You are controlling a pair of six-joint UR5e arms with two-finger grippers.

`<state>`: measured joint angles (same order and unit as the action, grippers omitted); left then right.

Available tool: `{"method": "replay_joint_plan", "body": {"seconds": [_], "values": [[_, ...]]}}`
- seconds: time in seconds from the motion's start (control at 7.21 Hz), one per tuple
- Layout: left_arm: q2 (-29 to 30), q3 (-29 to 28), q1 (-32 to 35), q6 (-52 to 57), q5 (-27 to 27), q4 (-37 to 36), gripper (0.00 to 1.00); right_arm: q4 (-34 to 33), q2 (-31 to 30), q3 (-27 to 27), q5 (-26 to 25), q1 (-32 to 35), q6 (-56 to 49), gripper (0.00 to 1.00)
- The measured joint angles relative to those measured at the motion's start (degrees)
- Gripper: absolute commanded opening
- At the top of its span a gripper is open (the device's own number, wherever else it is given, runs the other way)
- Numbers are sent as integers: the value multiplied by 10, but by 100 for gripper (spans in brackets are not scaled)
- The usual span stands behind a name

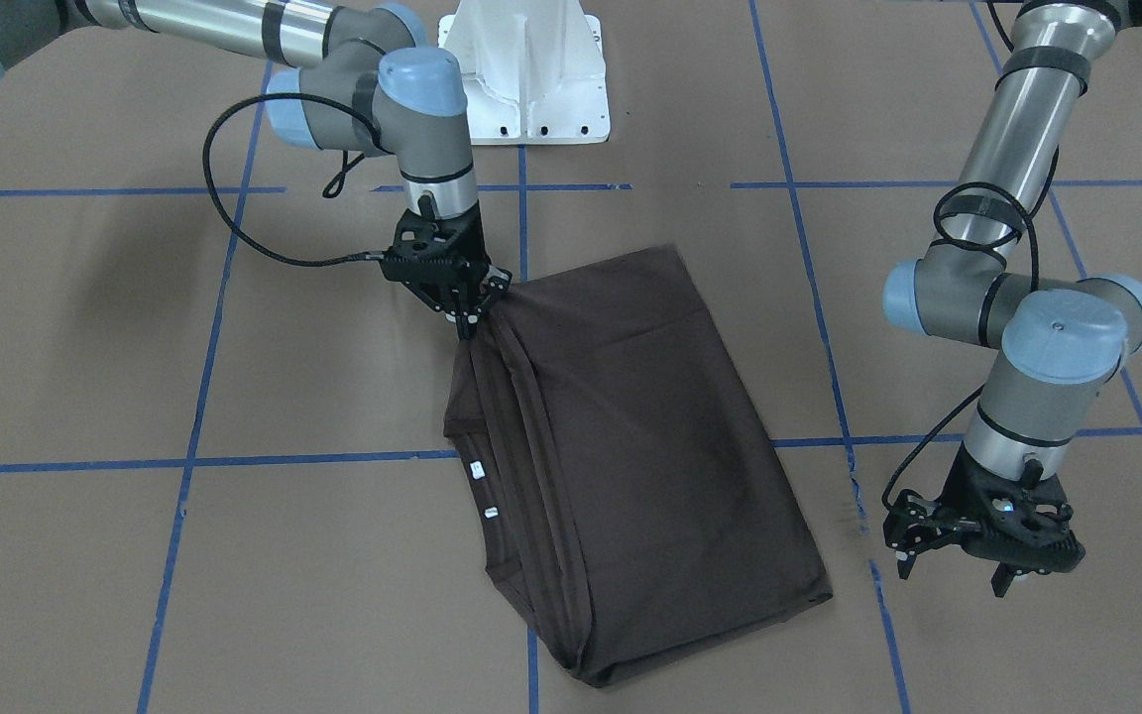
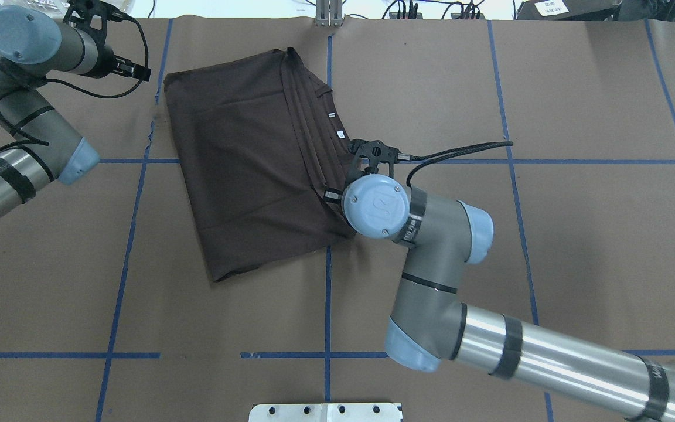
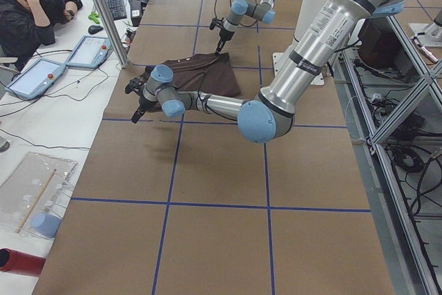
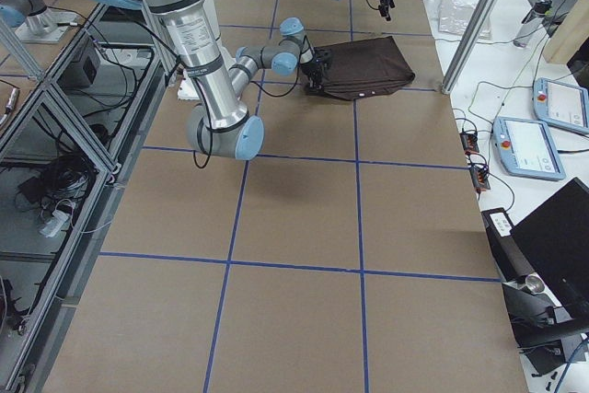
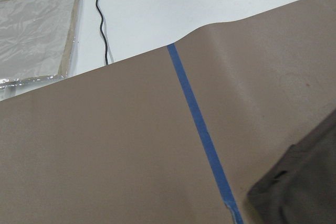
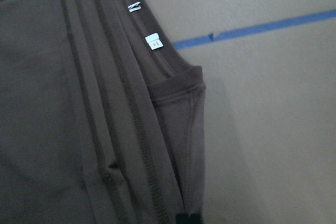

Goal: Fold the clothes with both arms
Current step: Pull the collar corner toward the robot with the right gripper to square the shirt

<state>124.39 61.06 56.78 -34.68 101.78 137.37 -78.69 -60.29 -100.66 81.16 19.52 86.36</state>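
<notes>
Right gripper [image 1: 469, 315] was clamped on the bunched edge of the folded brown T-shirt [image 1: 630, 446]. Left gripper [image 1: 953, 573] hung beside the shirt, jaws apart, holding nothing.

The left silver-grey tubular arm [image 1: 1007, 139] and right silver-grey tubular arm [image 2: 431, 281] have grey joint housings, light blue round caps with small screws, and black bands. Black cables loop to the black two-finger left gripper [image 1: 953, 580] and right gripper [image 1: 472, 322].

The T-shirt [image 1: 630, 416] is soft matt cloth with stitched seams. The worktop [image 1: 85, 327] looks like matt brown paper. The right arm [image 2: 554, 360] has glossy, smooth metal tubing.
</notes>
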Motion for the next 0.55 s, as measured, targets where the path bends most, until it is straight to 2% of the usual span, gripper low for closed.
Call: {"method": "replay_joint_plan", "body": {"seconds": [0.14,0.28,0.42,0.55], "values": [[0,2,0,-1,0,0,100,-19,-49,-66,-31,-39,13,0],[0,4,0,-1,0,0,100,-34,-78,-102,-64,-77,31,0],[0,6,0,-2,0,0,100,-40,-92,-117,-86,-103,43,0],[0,7,0,-4,0,0,100,-43,-103,-125,-98,-119,49,99]]}}
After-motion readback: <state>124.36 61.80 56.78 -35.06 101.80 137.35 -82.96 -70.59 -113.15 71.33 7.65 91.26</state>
